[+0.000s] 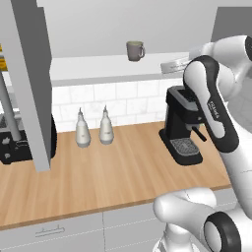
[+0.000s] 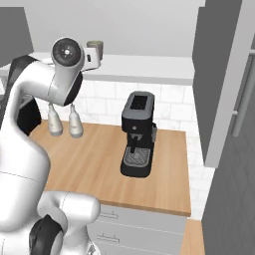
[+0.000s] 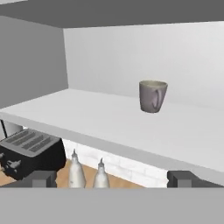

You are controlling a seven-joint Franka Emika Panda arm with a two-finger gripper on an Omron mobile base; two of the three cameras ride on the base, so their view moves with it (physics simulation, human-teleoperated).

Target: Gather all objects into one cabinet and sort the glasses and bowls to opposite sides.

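Observation:
A grey mug (image 3: 152, 96) with a greenish inside stands upright on the cabinet's thick white bottom board (image 3: 87, 118), handle turned toward me. The same mug (image 1: 134, 50) sits mid-shelf in the left base view, and in the right base view the mug (image 2: 95, 47) peeks out behind my arm. My gripper (image 3: 113, 179) hangs in front of the board's front edge, level with it and well short of the mug. It is open, with nothing between its fingers (image 3: 43, 178).
Below the cabinet, two white bottles (image 1: 82, 129) stand against the tiled wall on the wooden counter (image 1: 113, 172). A black coffee machine (image 1: 182, 123) is to the right and a dark toaster (image 3: 30, 153) to the left. Open cabinet doors (image 1: 32, 74) flank the shelf.

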